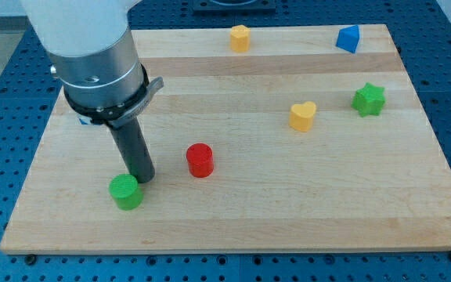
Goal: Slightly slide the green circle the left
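Note:
The green circle (125,192) is a short green cylinder near the bottom left of the wooden board (288,219). My tip (144,179) rests on the board right at the circle's upper right edge, touching or nearly touching it. The dark rod rises from there up and to the left into the grey arm housing, which hides part of the board's upper left.
A red cylinder (200,160) stands just right of my tip. A yellow heart (303,115) and a green star (369,99) sit at the right. A yellow block (240,37) and a blue block (348,38) lie along the top edge.

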Robot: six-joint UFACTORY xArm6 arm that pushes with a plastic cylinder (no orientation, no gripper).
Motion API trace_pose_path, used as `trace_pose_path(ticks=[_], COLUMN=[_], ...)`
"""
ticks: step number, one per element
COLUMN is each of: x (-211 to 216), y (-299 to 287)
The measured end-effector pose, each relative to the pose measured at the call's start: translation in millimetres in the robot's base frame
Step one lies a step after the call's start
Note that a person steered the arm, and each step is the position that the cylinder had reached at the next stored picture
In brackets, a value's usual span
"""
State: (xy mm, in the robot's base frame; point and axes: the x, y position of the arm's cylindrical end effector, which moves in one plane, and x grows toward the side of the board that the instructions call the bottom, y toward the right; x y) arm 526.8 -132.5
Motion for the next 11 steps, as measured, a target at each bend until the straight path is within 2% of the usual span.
trace_pose_path(ticks=[5,9,10,11], x=[32.5,32.6,39.7,69.6], y=[23.3,-40.7,-41.3,-37.7])
